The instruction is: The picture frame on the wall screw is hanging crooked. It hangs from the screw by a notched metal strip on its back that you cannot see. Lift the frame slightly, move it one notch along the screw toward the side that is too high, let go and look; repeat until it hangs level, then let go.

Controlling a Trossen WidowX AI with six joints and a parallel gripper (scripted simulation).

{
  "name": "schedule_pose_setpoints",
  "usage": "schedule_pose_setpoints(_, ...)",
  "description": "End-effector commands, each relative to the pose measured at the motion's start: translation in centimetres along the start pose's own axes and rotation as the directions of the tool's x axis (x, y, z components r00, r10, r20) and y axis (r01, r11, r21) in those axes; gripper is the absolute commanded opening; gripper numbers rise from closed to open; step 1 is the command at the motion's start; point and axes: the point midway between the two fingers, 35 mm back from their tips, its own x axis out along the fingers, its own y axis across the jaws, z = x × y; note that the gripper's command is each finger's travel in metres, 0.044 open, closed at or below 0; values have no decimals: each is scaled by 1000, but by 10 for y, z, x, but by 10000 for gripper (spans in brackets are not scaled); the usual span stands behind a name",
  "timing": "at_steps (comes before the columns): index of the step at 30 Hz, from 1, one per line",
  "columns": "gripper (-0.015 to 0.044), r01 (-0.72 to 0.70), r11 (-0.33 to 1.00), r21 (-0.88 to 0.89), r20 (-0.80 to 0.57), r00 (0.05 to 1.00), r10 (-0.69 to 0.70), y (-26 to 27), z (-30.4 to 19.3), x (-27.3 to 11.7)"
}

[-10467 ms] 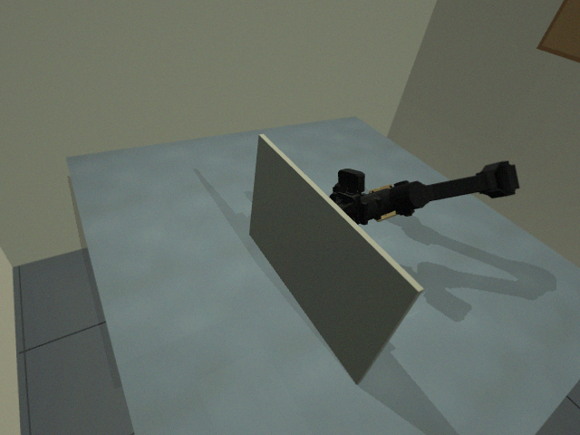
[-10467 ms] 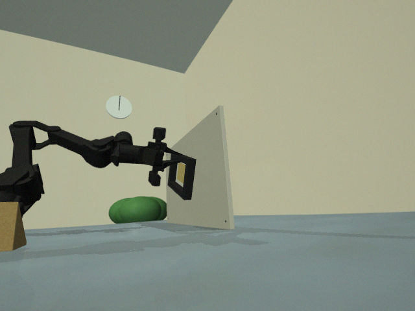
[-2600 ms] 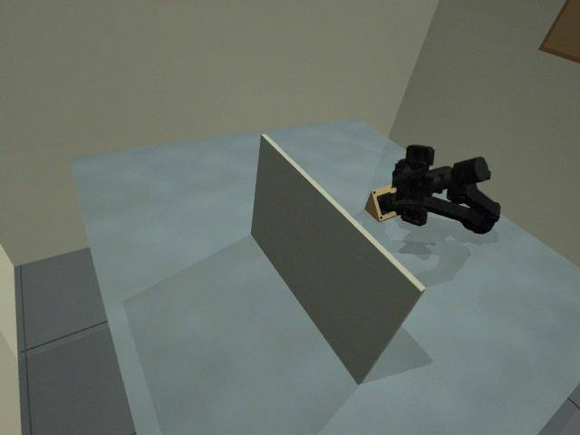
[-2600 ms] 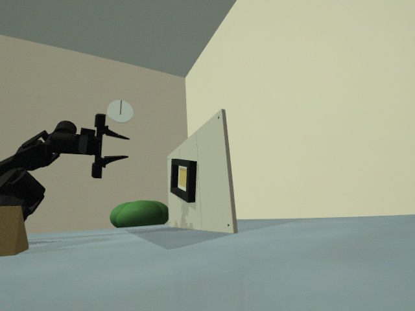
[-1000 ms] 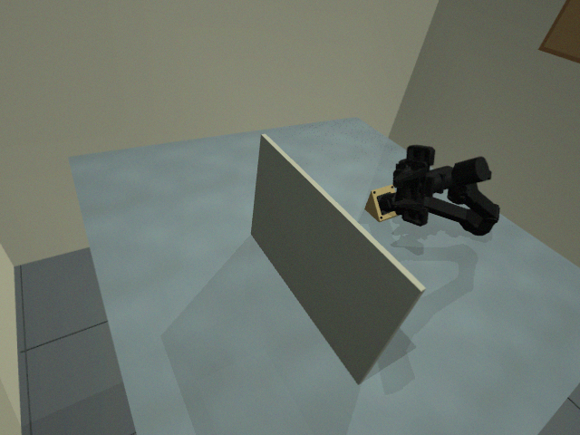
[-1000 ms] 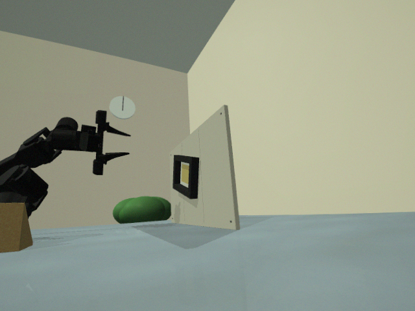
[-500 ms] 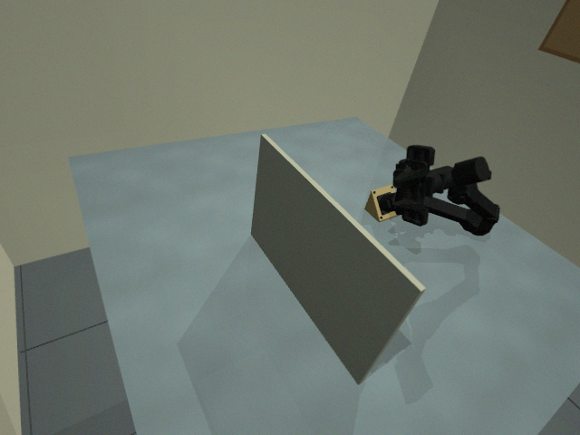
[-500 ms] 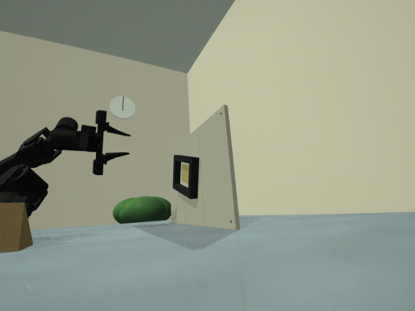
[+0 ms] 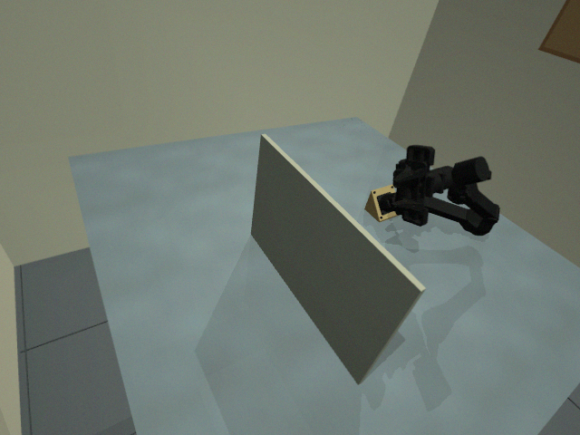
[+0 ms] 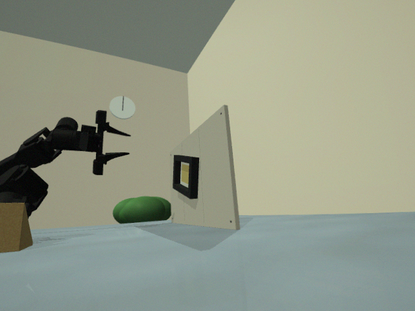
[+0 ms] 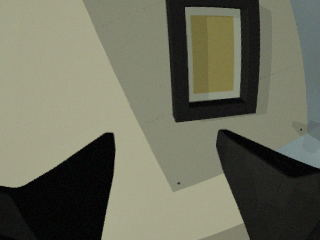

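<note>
The black picture frame (image 10: 193, 177) (image 11: 179, 65), with a pale mat and yellow picture, hangs on the front of the upright panel (image 9: 323, 243) (image 10: 216, 181) (image 11: 137, 80). It is crooked: in the exterior view its near end is lower and its far end higher, and in the wrist view its edges are not parallel to the panel's seams. My gripper (image 10: 130, 144) (image 11: 167, 139) is open and empty. It is well back from the panel, its fingertips higher than the frame. The screw and notched strip are hidden. In the top view the panel hides the frame.
A wooden wedge (image 9: 372, 206) (image 10: 11, 225) stands by the arm's base on the blue table (image 9: 163, 201) (image 10: 167, 274). A green rounded bush (image 10: 144, 208) shows beyond the panel's far edge. A round clock (image 10: 122, 107) is on the far wall. Shadows of the arm fall on the table.
</note>
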Motion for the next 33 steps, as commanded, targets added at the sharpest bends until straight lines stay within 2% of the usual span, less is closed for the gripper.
schedule_pose_setpoints(1,260,5,1000,4,-2,1000,-5,-1,0,0)
schedule_pose_setpoints(11,260,0,1000,-1,0,1000,0,0,0,1)
schedule_pose_setpoints(22,260,1,997,-81,-9,1000,-2,-33,11,66)
schedule_pose_setpoints(33,260,1,996,-84,-9,1000,-2,-35,12,65)
